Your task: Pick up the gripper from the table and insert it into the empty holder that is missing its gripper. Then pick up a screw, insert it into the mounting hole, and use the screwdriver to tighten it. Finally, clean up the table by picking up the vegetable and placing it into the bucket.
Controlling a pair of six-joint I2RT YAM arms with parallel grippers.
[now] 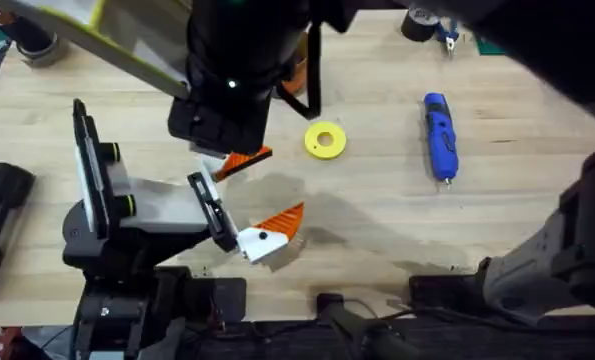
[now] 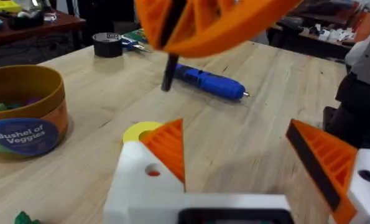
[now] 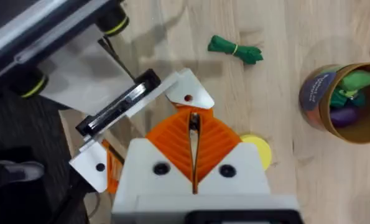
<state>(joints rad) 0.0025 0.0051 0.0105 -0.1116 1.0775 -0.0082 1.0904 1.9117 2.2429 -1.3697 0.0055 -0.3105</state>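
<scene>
My left gripper (image 2: pixel 234 134) is open; each white finger mount carries an orange ribbed wedge. The gripper (image 2: pixel 169 149) sits in the holder (image 2: pixel 141 180), whose mounting hole (image 2: pixel 152 170) shows orange inside. Just above it my right gripper (image 3: pixel 194 134) is shut on a thin black screw (image 2: pixel 170 71) that hangs point down over the holder (image 3: pixel 185 90). The blue screwdriver (image 1: pixel 439 135) lies at the right of the table. The dark-green vegetable (image 3: pixel 235 50) lies on the wood beside the brown bucket (image 3: pixel 340 99), which holds toy veggies.
A flat yellow disc (image 1: pixel 325 140) lies near the claw. A black tape roll (image 1: pixel 417 22) and blue-handled pliers (image 1: pixel 447 38) sit at the far edge. The right arm looms dark over the table's middle top.
</scene>
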